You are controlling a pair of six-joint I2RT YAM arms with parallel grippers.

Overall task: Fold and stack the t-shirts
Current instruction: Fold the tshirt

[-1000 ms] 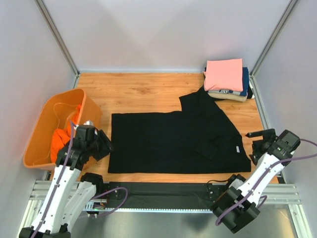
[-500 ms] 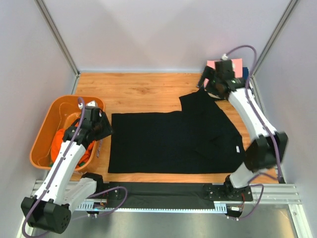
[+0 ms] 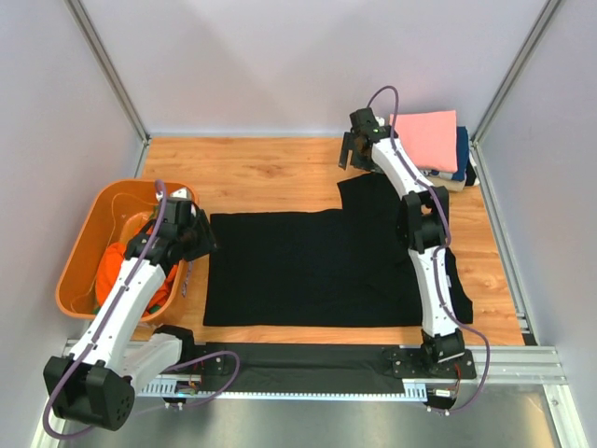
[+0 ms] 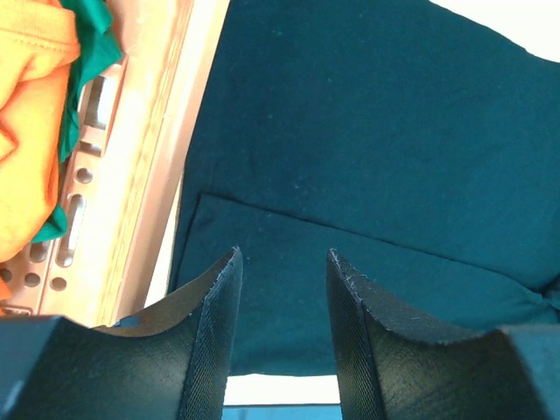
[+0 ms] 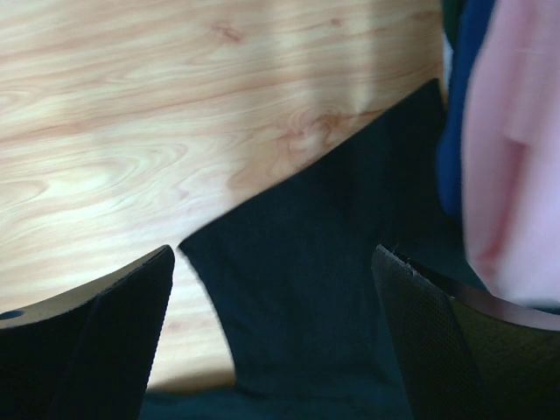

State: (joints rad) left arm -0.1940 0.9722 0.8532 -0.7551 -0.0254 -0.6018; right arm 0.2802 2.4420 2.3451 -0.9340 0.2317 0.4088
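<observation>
- Top view: the black t-shirt lies flat on the desk. Its near side is doubled over and one sleeve points toward the far edge. The finished stack sits in the far right corner, with the pink t-shirt on top, the navy t-shirt under it and the cream t-shirt lowest.
- Top view: the left gripper hangs at the shirt's left hem, just beside the orange tub that holds the orange t-shirt. The right gripper is over the far sleeve, near the stack. We judge that lifting one side before the other would skew the fold.
- Left wrist view: the left gripper is partly spread with nothing between its fingers. Dark cloth lies below, and an edge runs across it; we cannot tell whether it is a seam or a layer. The tub wall is close on the left, so a pinch drifting that way could nudge the tub or miss the hem. A deep pinch might take more cloth than intended.
- Right wrist view: the right gripper is spread wide and empty above the sleeve corner. Bare wood lies to the left, and the pink and navy shirts are at the right edge. Closing too far left grabs nothing. Drifting right risks snagging the stack and dragging it apart.
</observation>
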